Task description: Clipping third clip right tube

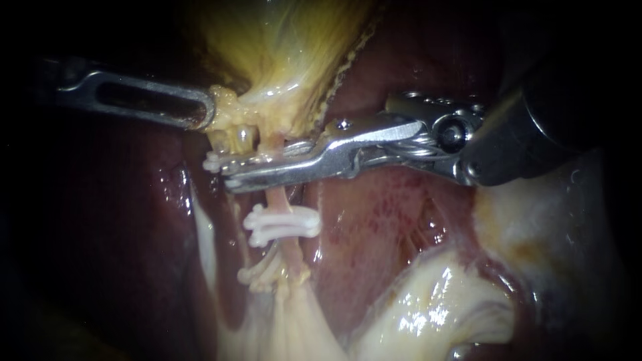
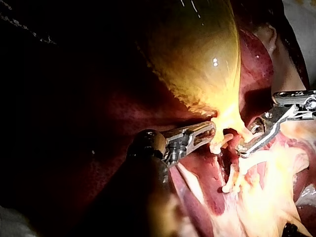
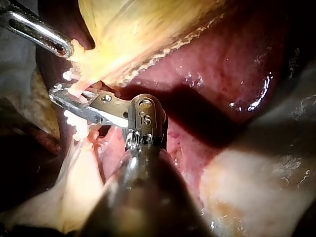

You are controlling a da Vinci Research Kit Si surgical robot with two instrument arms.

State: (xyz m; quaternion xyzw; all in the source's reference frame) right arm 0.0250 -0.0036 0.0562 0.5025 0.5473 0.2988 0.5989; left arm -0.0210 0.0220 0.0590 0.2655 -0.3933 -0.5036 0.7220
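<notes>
Against the dark red liver (image 1: 100, 234), your left instrument (image 1: 207, 111) clamps the gallbladder (image 1: 281, 53) at its neck; your right instrument (image 1: 231, 174) has its jaws open around the tube (image 1: 277, 199), above two white clips (image 1: 281, 224).

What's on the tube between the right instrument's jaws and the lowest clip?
A second white clip across the tube, below the right instrument and above the lowest clip; the endoscope view shows it.

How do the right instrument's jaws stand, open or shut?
Open: the right instrument holds its jaws apart, one on each side of the tube.
</notes>
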